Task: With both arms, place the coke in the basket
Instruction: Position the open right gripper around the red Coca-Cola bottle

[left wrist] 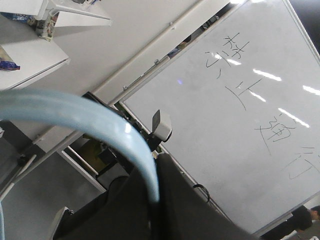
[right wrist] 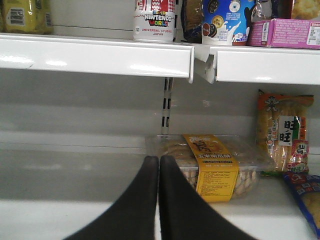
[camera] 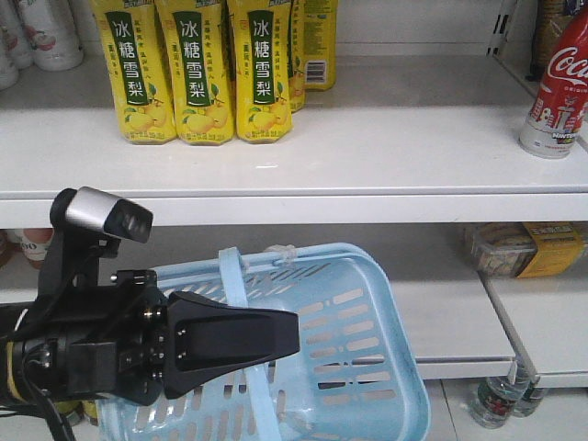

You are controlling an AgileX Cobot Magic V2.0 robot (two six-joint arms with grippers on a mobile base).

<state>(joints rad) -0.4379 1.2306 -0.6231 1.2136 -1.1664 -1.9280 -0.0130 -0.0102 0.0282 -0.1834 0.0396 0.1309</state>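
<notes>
The coke [camera: 559, 87] stands upright at the far right of the upper shelf; its white base [right wrist: 154, 20] shows at the top of the right wrist view. The light blue basket [camera: 367, 331] hangs tilted below that shelf, at bottom centre. My left gripper [camera: 292, 335] is shut on the basket's swing handle [left wrist: 100, 120], which runs down between its black fingers [left wrist: 185, 200]. My right gripper [right wrist: 159, 160] is shut with nothing in it and faces the lower shelf, well below the coke. It does not show in the front view.
Yellow pear-drink bottles [camera: 202, 69] line the upper shelf at the left. A clear biscuit box with a yellow label [right wrist: 210, 165] lies on the lower shelf just ahead of my right gripper, with snack packs [right wrist: 282, 135] to its right. The white shelf edge [camera: 294, 207] juts out above the basket.
</notes>
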